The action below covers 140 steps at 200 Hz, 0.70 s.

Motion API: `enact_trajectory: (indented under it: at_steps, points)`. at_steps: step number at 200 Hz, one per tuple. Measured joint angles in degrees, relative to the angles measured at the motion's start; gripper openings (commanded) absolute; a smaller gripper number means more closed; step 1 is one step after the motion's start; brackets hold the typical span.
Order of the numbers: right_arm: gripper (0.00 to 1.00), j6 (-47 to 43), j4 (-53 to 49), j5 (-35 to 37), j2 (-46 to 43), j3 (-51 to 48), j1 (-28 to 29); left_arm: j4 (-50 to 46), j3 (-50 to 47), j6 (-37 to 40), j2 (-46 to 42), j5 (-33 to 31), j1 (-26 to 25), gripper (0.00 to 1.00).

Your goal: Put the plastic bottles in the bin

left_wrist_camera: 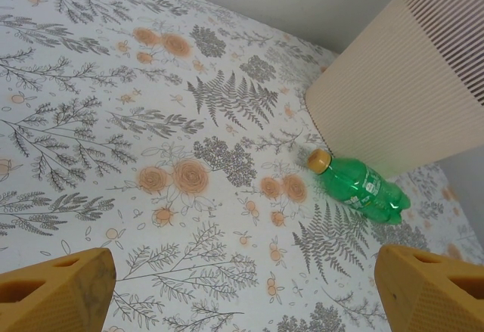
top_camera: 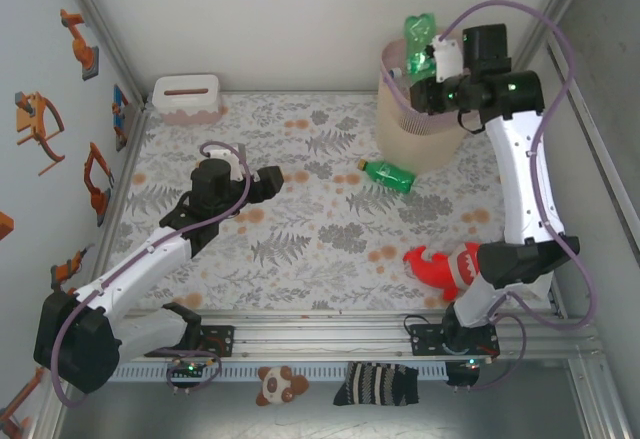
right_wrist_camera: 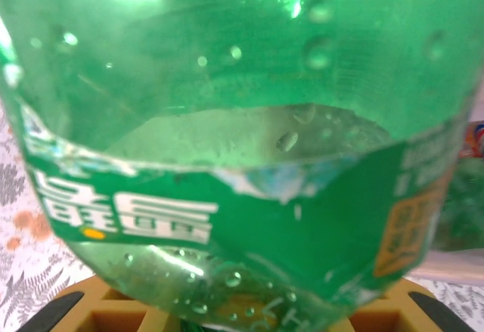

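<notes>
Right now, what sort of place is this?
Likely a robot lab cell: left arm and right arm bolted to a rail, white panels in an aluminium frame, and a floral-cloth table staged with a bin and green bottle.

The held green bottle is so close to the right wrist lens that it fills most of the view. Cap and base both run off the frame, but the large white label print is sharp. The right tool gets chopped by the bottom edge, with just the finger tops poking in under the bottle.

From the top camera, the right side of the bin is tucked behind the right arm, and I can't make out what's inside. The red plush toy is half buried behind that arm's elbow.

In the left wrist view the bin is cut off at the top and right, and the left tool has its fingers clipped at the bottom corners. The label on the lying green bottle is too tiny to read.
</notes>
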Motion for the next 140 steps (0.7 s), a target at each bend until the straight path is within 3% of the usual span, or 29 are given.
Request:
enact_trajectory:
  at_steps: [49, 101, 140]
  points:
    - [0.27, -0.8, -5.3, -3.9, 10.9, 10.0, -5.9, 0.0, 0.0, 0.0, 0.0, 0.0, 0.1, 0.88]
    - [0.30, -3.6, -8.3, -6.4, 19.0, 13.3, -6.8, 0.0, 0.0, 0.0, 1.2, 0.3, 0.3, 0.88]
    - [0.39, -4.9, -8.9, -7.9, 20.5, 14.9, -7.1, 0.0, 0.3, 0.0, 2.3, 0.6, 0.5, 0.88]
